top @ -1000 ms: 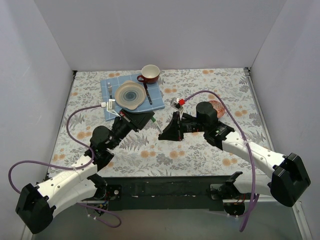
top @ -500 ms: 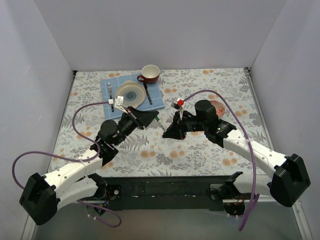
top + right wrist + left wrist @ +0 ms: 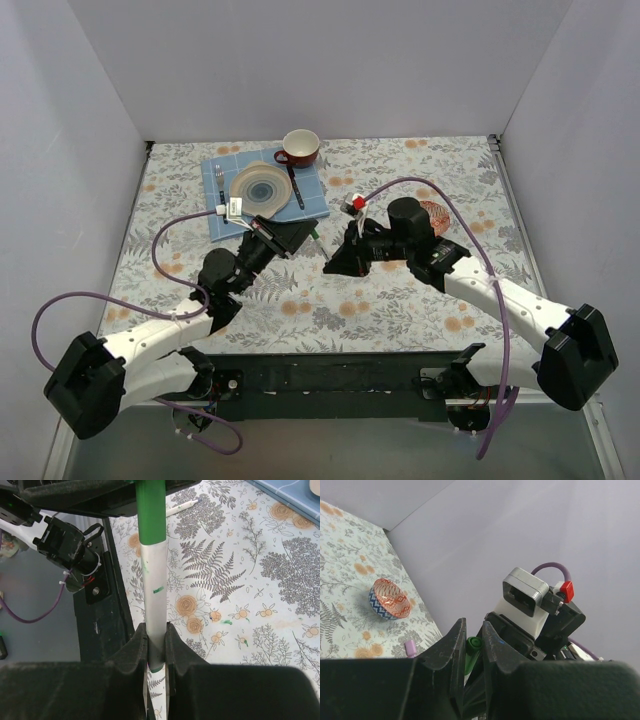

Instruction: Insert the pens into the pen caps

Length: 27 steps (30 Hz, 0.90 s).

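A slim white pen [image 3: 154,605] is clamped at its near end in my right gripper [image 3: 154,630], which is shut on it. The pen's far end runs into a dark green pen cap [image 3: 150,510]. My left gripper [image 3: 474,627] is shut on that green cap [image 3: 472,650]. In the top view the two grippers face each other above the table's middle, left gripper [image 3: 302,236] and right gripper [image 3: 333,264], with the pen [image 3: 322,250] between them. A lilac cap [image 3: 410,648] lies on the table. Another white pen [image 3: 182,507] lies on the cloth under the left gripper.
At the back left a blue mat [image 3: 220,195] carries a plate [image 3: 261,188], a fork [image 3: 220,180] and a knife [image 3: 296,188], with a red cup [image 3: 299,147] behind. A patterned bowl [image 3: 436,213] sits behind the right arm. White walls enclose three sides.
The left arm has moved slightly to the right and its gripper has come down a little. The right gripper has come down a little. Both grips stay shut, the pen and cap still between them.
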{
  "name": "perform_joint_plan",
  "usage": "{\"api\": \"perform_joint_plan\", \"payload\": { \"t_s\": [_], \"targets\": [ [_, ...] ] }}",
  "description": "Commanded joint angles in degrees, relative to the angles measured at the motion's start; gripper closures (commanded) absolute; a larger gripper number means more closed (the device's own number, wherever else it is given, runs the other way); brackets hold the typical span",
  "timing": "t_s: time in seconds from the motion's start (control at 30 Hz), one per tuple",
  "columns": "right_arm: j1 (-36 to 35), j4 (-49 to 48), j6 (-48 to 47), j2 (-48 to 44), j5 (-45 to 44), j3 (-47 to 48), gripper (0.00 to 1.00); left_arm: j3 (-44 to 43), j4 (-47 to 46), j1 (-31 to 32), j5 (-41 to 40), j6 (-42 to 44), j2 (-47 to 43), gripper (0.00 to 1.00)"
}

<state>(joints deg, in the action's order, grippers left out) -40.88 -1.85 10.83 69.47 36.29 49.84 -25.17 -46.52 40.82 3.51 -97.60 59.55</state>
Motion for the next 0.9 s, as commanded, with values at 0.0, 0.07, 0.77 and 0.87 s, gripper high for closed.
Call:
{"api": "perform_joint_plan", "payload": {
  "t_s": [0.0, 0.07, 0.77, 0.87],
  "targets": [
    [2.47, -34.01, 4.9, -0.04, -9.4, 10.45, 0.99, 4.86, 10.85, 9.27, 23.12, -2.5, 4.52, 1.0],
    [2.56, -33.75, 4.82, 0.4, -8.79, 10.62, 0.99, 5.22, 10.57, 9.45, 22.69, -3.03, 4.18, 1.0],
    [2.04, -29.0, 15.69, -10.14, -2.1, -22.75, 0.99, -31.96, 56.36, 4.27, -6.58, 20.6, -2.77, 0.26],
    [0.81, -25.95, 20.7, -10.5, -8.67, -25.58, 0.99, -31.09, 58.46, 4.36, -13.24, 22.27, -4.78, 0.18]
  ]
}}
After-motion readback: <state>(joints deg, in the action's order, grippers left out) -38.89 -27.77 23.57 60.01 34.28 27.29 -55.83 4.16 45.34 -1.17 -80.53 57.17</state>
